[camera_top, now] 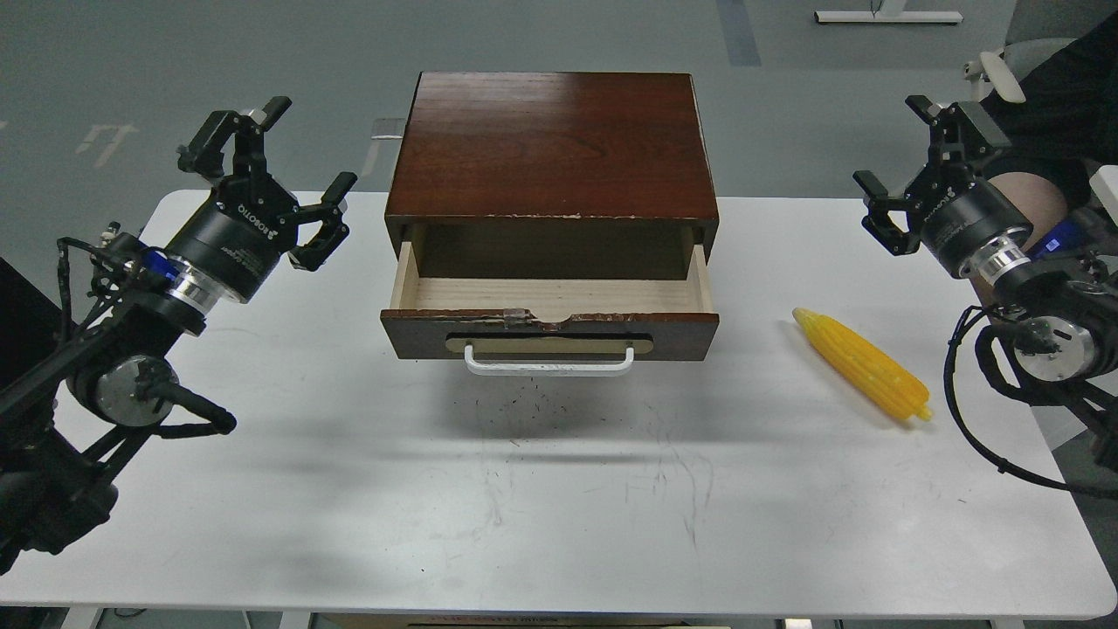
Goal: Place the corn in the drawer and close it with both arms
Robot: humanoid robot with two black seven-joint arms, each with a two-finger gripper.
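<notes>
- The left gripper [262, 175] hangs above the table's left edge, fingers spread and holding nothing. It sits well apart from the wooden box, which I judge leaves it free to push the drawer front later.
- The drawer [550, 297] stands pulled out of the dark reddish-brown box [550, 144]. Its pale interior is bare, so the opening is ready to take the cob. The white handle [548, 360] faces the robot, within reach of either arm.
- The corn [862, 363] lies on the white table [559, 489], to the right of the drawer and apart from it. It lies at a slant, tapered end toward the box.
- The right gripper [908, 188] hovers beyond the corn, fingers released and empty. Being the nearer one, it is probably the arm meant to pick up the cob.
</notes>
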